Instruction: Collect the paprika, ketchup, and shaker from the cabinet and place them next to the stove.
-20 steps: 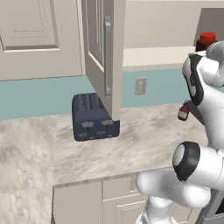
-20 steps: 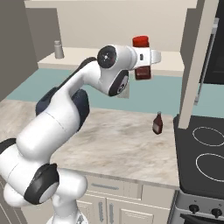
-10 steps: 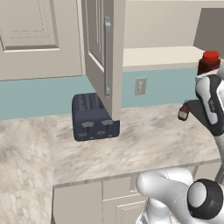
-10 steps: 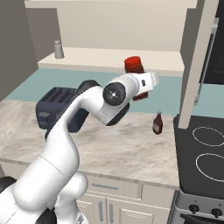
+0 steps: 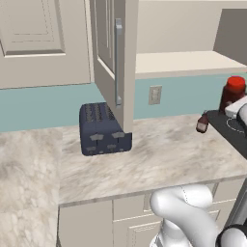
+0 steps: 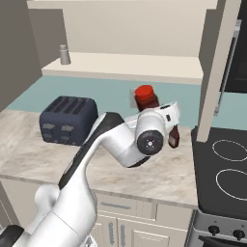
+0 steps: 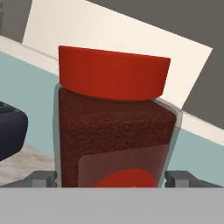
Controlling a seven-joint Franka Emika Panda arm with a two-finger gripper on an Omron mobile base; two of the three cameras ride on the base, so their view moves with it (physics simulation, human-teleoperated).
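Gripping the paprika jar (image 7: 113, 127), red lid up, the gripper (image 7: 111, 178) has a finger (image 7: 43, 178) on each side of the glass. Jar held above the marble counter (image 6: 159, 171), left of the stove (image 6: 223, 169); the shaker (image 6: 64, 54) stands on the cabinet shelf (image 6: 125, 66).

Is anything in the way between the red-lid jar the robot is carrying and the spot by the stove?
Nothing blocks it. The paprika jar sits in the gripper above the counter. A small dark bottle already stands beside the stove, so aim for bare counter nearby.
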